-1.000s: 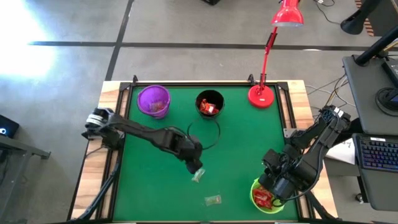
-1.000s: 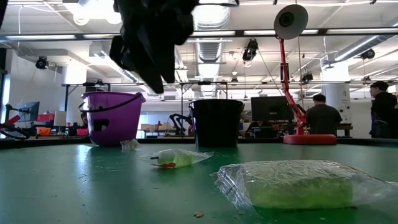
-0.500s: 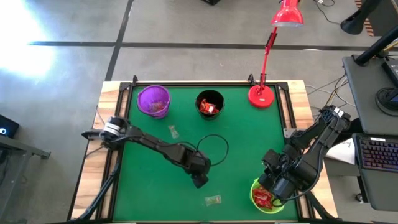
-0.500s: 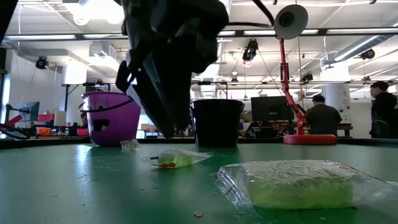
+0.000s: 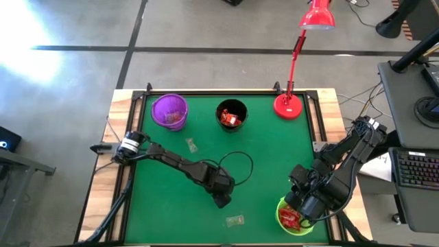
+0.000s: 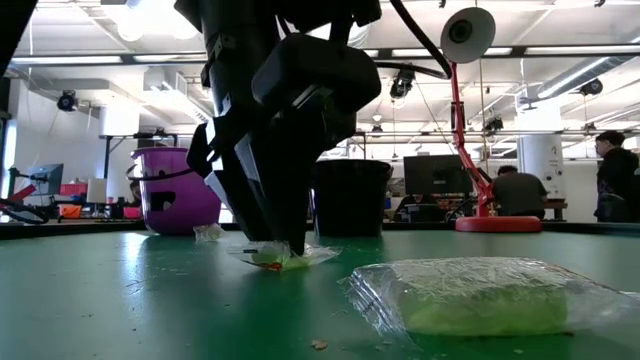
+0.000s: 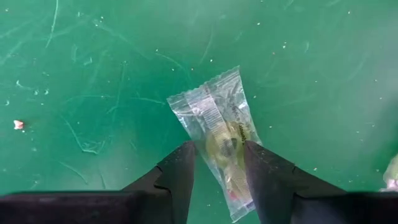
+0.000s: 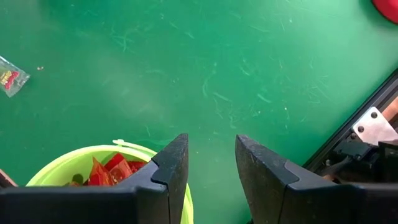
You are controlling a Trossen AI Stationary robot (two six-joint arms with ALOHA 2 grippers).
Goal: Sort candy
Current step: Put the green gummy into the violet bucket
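Nearest in the low view, a clear-wrapped pale candy (image 6: 478, 294) flat on the green table (image 5: 274, 158). Just behind, left gripper (image 7: 217, 163) down at the mat, fingers apart and straddling a clear-wrapped yellowish candy (image 7: 219, 134), not yet clamped. Third small wrapper (image 5: 191, 145) near the purple cup (image 5: 169, 110). Right gripper (image 8: 210, 160) parked over the green cup (image 5: 291, 217) of red candies, fingers parted, holding nothing. Farther back, black cup (image 5: 231, 114) and red desk lamp (image 5: 291, 103). Beyond, workshop with two people standing
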